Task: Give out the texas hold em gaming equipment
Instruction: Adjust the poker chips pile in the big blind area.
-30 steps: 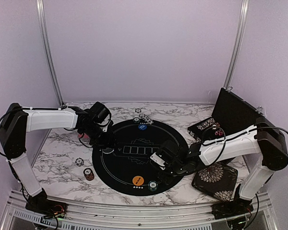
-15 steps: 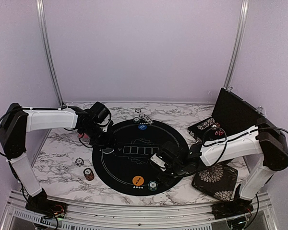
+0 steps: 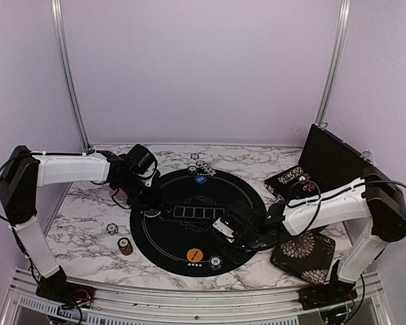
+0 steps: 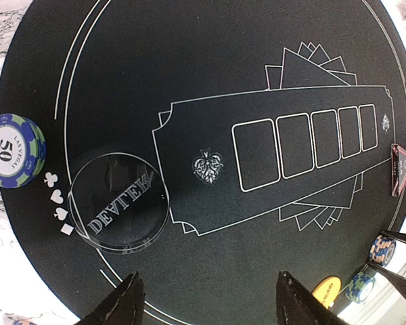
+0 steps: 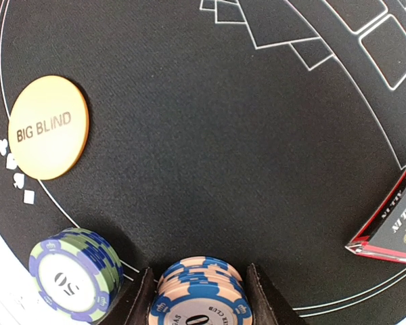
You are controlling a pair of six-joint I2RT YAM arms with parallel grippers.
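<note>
My right gripper [image 5: 196,288] is shut on a stack of pink-and-blue striped poker chips [image 5: 199,294], low over the near rim of the round black mat [image 3: 189,196]. A green-and-blue chip stack [image 5: 74,274] stands just left of it, and the orange "BIG BLIND" disc [image 5: 49,127] lies beyond. The red-edged black triangle [image 5: 392,223] lies to the right. My left gripper [image 4: 206,298] hangs open and empty over the mat's left side, beside the clear dealer disc [image 4: 118,203] and a blue "50" chip stack [image 4: 13,149].
More chips [image 3: 201,167] and a blue disc [image 3: 200,180] sit at the mat's far edge. Two chip stacks [image 3: 125,245] stand on the marble at the left. An open black case [image 3: 328,162] and a floral pouch [image 3: 303,252] lie on the right.
The right arm has eased slightly down toward the near rim of the mat with the chip stack in its jaws. The left arm has not moved.
</note>
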